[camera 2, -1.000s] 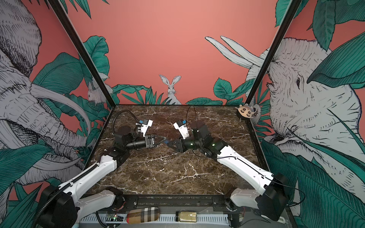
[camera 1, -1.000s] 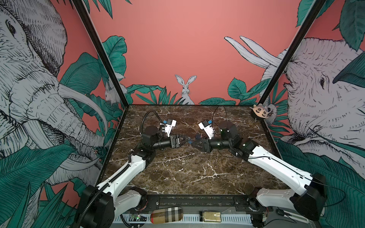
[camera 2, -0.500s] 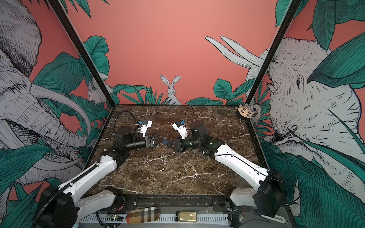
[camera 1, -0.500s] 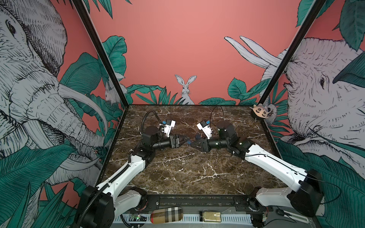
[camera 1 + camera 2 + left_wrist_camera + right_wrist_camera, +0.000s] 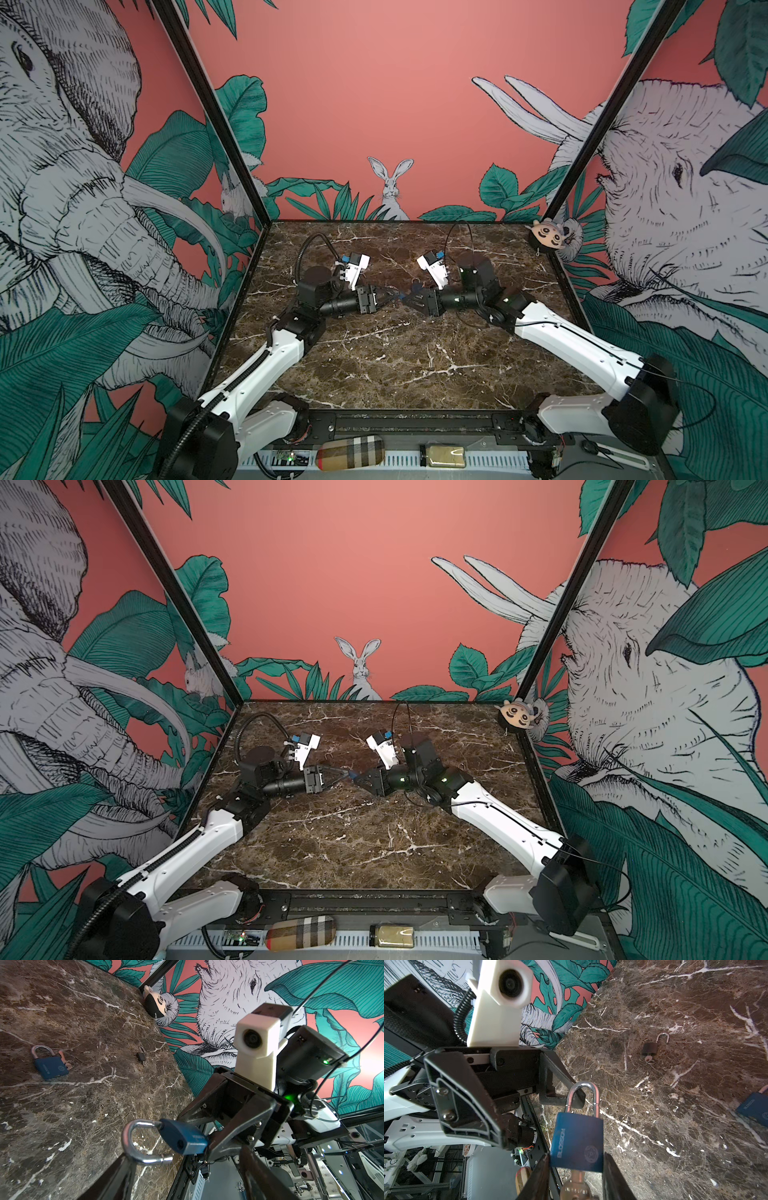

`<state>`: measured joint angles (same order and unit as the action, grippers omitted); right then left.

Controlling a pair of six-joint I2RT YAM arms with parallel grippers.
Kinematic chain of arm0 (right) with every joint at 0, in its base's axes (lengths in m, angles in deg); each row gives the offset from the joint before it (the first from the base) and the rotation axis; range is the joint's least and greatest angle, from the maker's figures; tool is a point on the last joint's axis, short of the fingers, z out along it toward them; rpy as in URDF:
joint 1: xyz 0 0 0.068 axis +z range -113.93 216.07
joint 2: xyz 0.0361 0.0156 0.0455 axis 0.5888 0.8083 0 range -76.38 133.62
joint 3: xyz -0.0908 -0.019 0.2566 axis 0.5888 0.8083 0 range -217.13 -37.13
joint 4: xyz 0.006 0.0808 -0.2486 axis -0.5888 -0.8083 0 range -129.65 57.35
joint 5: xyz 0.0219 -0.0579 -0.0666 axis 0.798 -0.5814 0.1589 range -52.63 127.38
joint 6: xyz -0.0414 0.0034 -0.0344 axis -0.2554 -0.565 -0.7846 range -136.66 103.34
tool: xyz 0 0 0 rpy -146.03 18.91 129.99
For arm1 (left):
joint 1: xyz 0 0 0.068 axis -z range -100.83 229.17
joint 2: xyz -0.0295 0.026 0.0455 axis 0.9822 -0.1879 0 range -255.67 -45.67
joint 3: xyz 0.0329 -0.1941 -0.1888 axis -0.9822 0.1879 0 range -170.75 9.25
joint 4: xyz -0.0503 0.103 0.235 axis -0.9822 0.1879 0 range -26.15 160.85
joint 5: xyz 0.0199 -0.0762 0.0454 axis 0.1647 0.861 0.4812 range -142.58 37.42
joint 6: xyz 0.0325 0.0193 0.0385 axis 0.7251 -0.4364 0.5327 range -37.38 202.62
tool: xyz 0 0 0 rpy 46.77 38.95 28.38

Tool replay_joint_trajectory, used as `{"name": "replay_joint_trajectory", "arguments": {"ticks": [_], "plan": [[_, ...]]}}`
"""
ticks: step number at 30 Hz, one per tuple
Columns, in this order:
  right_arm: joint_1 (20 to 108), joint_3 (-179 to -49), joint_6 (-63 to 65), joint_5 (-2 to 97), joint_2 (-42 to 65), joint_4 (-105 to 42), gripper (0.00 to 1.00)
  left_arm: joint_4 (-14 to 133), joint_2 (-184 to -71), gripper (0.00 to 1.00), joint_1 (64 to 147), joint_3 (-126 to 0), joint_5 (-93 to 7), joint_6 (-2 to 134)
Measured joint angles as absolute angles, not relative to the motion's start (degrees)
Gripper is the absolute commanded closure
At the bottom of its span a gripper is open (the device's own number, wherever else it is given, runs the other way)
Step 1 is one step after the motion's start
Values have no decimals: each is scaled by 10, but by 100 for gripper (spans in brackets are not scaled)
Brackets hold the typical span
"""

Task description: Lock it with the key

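A blue padlock hangs above the marble table, and my right gripper is shut on its body. A key sticks out of the lock's underside. The steel shackle is open: its free end stands clear of the hole in the body. My left gripper faces the lock with its fingers wide apart, open. One finger reaches to the top of the shackle. In both top views the left gripper and the right gripper meet tip to tip mid-table.
A second blue padlock lies on the table with a copper key beside it. A small black padlock lies further off, shackle open, key in it. A plush toy sits at the back right corner.
My right gripper has kept the padlock almost in place, close to the left gripper. The left gripper's fingers have narrowed slightly.
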<state>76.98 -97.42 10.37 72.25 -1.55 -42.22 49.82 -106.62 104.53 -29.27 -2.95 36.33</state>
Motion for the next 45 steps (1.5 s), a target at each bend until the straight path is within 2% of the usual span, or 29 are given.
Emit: {"name": "replay_joint_trajectory", "arguments": {"ticks": [14, 27, 45], "plan": [[770, -964, 99, 726, -23, -423, 87, 522, -1099, 33, 1038, -320, -52, 374], [770, -963, 97, 726, -23, -424, 87, 534, -1103, 32, 1036, -320, -55, 373], [770, -963, 94, 725, -23, -426, 87, 541, -1128, 50, 1031, -320, -45, 354]]}}
